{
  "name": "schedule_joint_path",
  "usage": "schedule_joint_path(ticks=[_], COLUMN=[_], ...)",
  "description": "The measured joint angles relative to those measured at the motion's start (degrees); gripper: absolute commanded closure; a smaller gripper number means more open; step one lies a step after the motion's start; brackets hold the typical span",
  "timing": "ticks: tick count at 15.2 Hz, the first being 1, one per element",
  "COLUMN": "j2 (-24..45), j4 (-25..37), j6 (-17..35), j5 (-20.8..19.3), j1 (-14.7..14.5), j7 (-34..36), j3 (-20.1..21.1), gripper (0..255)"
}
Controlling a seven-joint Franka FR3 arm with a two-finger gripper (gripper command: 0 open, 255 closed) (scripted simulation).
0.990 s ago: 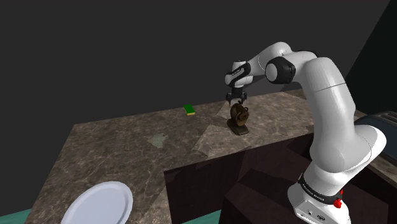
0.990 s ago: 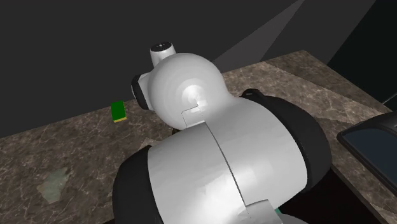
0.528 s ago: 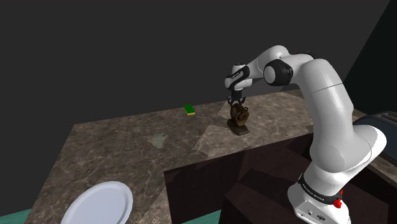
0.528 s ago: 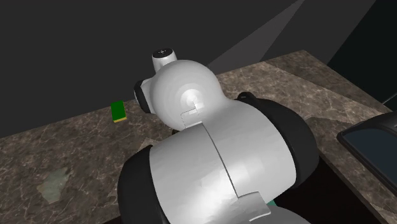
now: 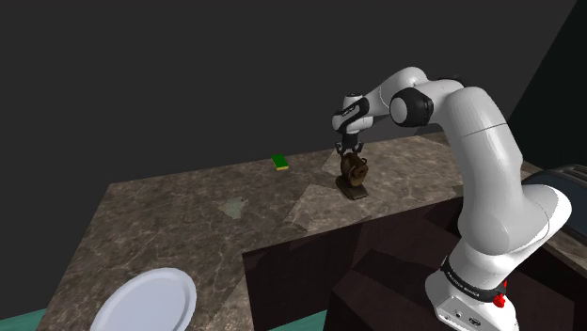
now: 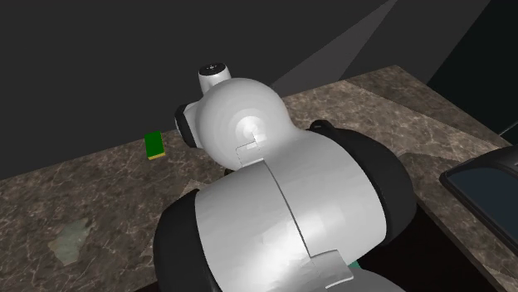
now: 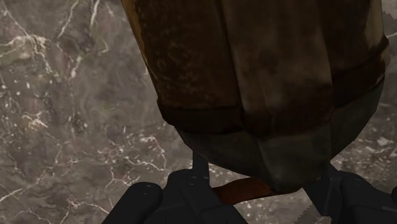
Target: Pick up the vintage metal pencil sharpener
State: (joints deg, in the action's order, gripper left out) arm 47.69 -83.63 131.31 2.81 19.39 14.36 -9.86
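Hanging straight above the upright brown pencil sharpener (image 5: 354, 175), which stands on the marble counter (image 5: 188, 216) right of the shoulder view's centre, the gripper (image 5: 351, 152) clasps its top between both fingers.

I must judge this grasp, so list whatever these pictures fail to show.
- Second exterior view: the arm covers the countertop stretch behind it.
- Wrist view: the pencil sharpener runs past the frame edge; its far part is cut off.
- Shoulder view: the sharpener under the gripper is too small and dark for detail.
- Shoulder view: the bottom edge cuts the white plate.
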Motion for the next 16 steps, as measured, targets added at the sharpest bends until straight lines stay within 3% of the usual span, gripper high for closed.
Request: schedule_joint_path(ticks=[16], j2=[-6.5], j4=[0.3], j6=[-7.0], j5=[-0.7], j1=[-0.5], j7=[-0.1], j3=[-0.6], gripper=[255])
